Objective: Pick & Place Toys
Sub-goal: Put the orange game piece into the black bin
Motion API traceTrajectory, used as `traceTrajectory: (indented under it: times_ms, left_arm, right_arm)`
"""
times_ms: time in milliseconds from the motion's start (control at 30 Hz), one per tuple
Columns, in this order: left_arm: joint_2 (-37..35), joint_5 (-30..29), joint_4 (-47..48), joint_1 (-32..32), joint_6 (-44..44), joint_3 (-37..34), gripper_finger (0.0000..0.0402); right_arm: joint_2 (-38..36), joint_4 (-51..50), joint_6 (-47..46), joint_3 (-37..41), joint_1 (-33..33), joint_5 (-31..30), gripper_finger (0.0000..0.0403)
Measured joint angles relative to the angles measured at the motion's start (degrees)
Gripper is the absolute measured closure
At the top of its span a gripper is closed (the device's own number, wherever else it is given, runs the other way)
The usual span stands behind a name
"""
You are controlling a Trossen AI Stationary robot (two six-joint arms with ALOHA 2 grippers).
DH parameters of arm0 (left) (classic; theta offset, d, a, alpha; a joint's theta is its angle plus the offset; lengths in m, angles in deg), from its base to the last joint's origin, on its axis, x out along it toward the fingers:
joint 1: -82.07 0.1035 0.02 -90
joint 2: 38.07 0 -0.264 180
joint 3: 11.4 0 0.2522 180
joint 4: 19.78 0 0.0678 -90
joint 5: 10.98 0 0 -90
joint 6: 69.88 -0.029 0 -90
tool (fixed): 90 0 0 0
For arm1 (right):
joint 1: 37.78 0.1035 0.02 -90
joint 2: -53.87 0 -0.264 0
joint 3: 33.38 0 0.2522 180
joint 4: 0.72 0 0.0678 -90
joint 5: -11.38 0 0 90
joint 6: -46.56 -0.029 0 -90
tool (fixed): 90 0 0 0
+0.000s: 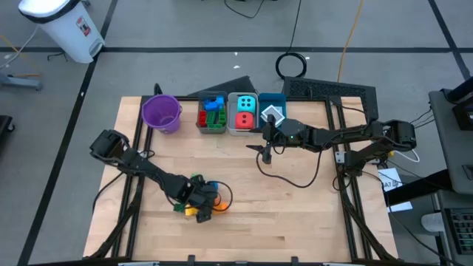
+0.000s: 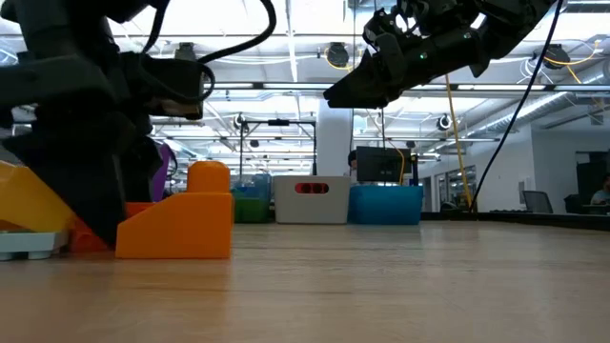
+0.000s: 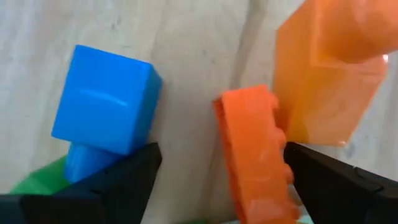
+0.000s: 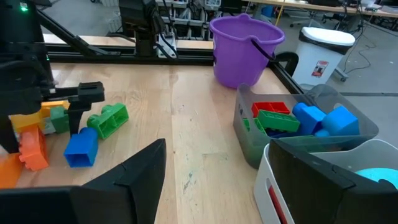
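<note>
A heap of toys (image 1: pixel 199 205) lies on the wooden table near its front, left of the middle. In it are a blue brick (image 3: pixel 106 99), a flat orange brick (image 3: pixel 252 155), a larger orange brick (image 3: pixel 326 74), green bricks (image 4: pixel 109 118) and a yellow one (image 2: pixel 24 205). My left gripper (image 3: pixel 222 149) points down into the heap, open. Its fingers stand on either side of the flat orange brick, one of them beside the blue brick. My right gripper (image 4: pixel 211 155) hangs open and empty above the table (image 1: pixel 295 214), in front of the bins. My left gripper comes at the flat orange brick from above with one finger (image 3: pixel 329 180) close beside its studded face (image 3: pixel 280 162). I cannot tell whether that finger touches it. The brick lies on the table among the other bricks.
Along the far edge stand a purple bucket (image 1: pixel 161 112), a grey bin (image 1: pixel 212 114) with red, green and blue bricks, a white bin (image 1: pixel 244 112) with a cyan and a red die, and a blue bin (image 1: pixel 273 109). A cable (image 1: pixel 295 181) trails across the table.
</note>
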Motion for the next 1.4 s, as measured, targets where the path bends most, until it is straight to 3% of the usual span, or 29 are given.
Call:
traceTrajectory:
  times_ms: [600, 1000, 1400]
  left_arm:
    - [-0.2, -4.8, -1.6, 2.7, -2.8, -0.2, 0.0306]
    - [-5.6, -6.3, 1.3, 7.4, -4.7, 5.4, 0.0306]
    - [-17.4, -23.6, 7.8, 17.6, -7.3, 11.3, 0.0303]
  right_arm:
    - [0.0, 0.0, 0.0, 0.0, 0.0, 0.0, 0.0147]
    - [0.0, 0.1, 0.0, 0.0, 0.0, 0.0, 0.0147]
    - [0.0, 0.3, 0.0, 0.0, 0.0, 0.0, 0.0147]
